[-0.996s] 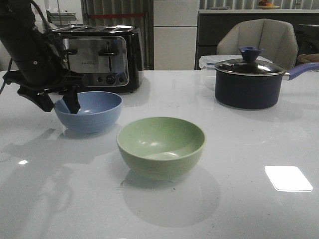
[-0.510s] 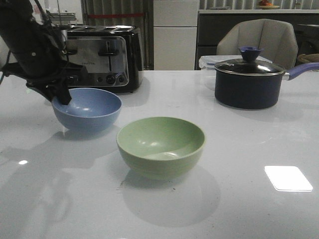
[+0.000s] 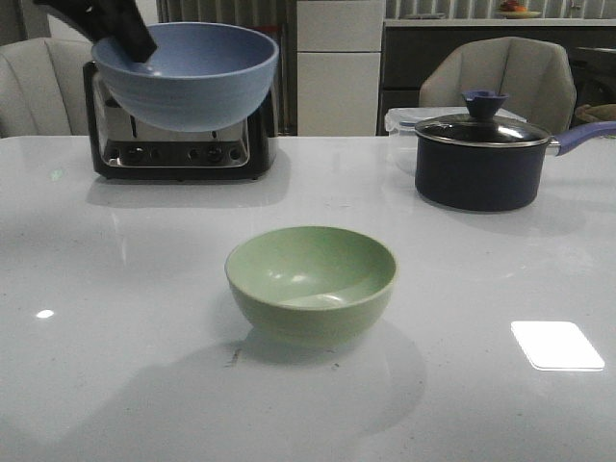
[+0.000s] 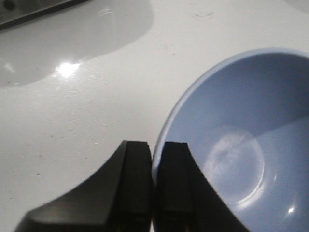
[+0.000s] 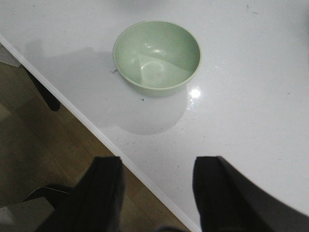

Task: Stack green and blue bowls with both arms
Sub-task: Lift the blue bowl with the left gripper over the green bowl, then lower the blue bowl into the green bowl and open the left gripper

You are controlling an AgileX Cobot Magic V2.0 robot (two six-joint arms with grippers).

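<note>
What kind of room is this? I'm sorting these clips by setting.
Most likely a kitchen or dining area: a chrome toaster and a lidded navy saucepan stand on a glossy white table, with upholstered chairs and cabinets behind.

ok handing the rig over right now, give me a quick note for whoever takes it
Left tool: shut on the blue bowl's rim, one finger inside and one outside; bowl held up in the air in front of the toaster.
Right tool: open, empty, hanging over the table's near edge, short of the green bowl.
Green bowl: upright and empty, mid-table, nothing touching it.
Done: blue bowl gripped and off the table.
Left: bring the blue bowl over the green one, lower it in, release. The right tool has not touched anything.
</note>
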